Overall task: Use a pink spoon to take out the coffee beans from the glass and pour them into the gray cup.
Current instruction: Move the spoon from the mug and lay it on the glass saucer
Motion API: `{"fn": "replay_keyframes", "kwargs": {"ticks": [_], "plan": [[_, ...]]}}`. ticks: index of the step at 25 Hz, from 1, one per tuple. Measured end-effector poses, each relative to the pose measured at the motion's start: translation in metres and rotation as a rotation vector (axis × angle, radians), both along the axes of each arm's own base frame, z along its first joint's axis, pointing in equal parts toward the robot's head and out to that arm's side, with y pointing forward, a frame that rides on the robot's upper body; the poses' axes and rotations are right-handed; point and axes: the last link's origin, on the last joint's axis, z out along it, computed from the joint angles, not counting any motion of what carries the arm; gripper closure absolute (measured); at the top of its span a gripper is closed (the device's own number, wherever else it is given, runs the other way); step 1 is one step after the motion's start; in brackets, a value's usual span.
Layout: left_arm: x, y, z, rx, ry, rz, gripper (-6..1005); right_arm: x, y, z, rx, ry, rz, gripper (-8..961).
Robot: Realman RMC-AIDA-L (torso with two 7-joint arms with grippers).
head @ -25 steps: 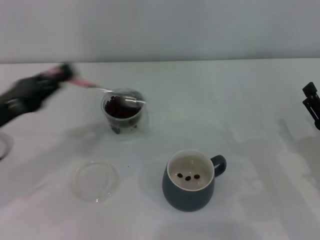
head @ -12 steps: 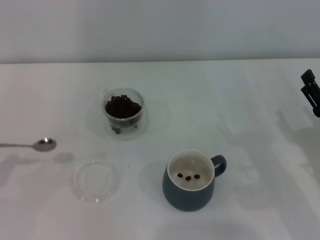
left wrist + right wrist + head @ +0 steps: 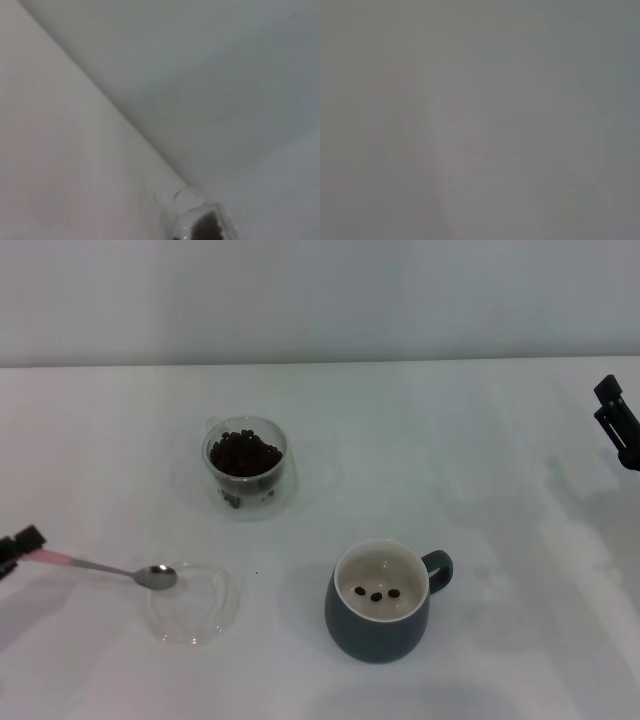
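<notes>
Left gripper [image 3: 12, 548] sat way out at 9 o'clock on the head view's edge, pinched onto the very tip of the spoon [image 3: 110, 568], so the pink handle ran in toward the middle and the metal bowl hung over the rim of the clear dish [image 3: 193, 602]. Spoon bowl looked empty as far as could be told. Right gripper [image 3: 618, 430] was parked at 3 o'clock; couldn't tell how its fingers stood.

Glass [image 3: 246, 464] with the beans [image 3: 244, 452] was up around 11 o'clock, and the cup [image 3: 382, 602] at about 5 o'clock had three beans in it.

Handling-wise, the spoon was probably light and stiff but slick, and an end grip likely lets it twist. Beans were small, hard and rolly, so they'd probably slide off a tilted bowl. Glass looked light and tippable.
</notes>
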Motion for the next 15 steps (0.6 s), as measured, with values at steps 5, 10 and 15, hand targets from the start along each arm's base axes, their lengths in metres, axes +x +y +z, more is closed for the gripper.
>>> {"fn": "replay_keyframes", "kwargs": {"ticks": [5, 10, 15], "plan": [[0.007, 0.009, -0.016, -0.043, 0.044, -0.014, 868, 0.0, 0.0, 0.0, -0.001, 0.003, 0.0, 93], [0.019, 0.018, -0.037, -0.066, 0.083, -0.064, 868, -0.001, 0.0, 0.0, 0.0, 0.006, 0.003, 93], [0.026, 0.019, -0.056, -0.069, 0.119, -0.079, 868, -0.001, 0.0, 0.001, -0.001, 0.026, 0.008, 93]]}}
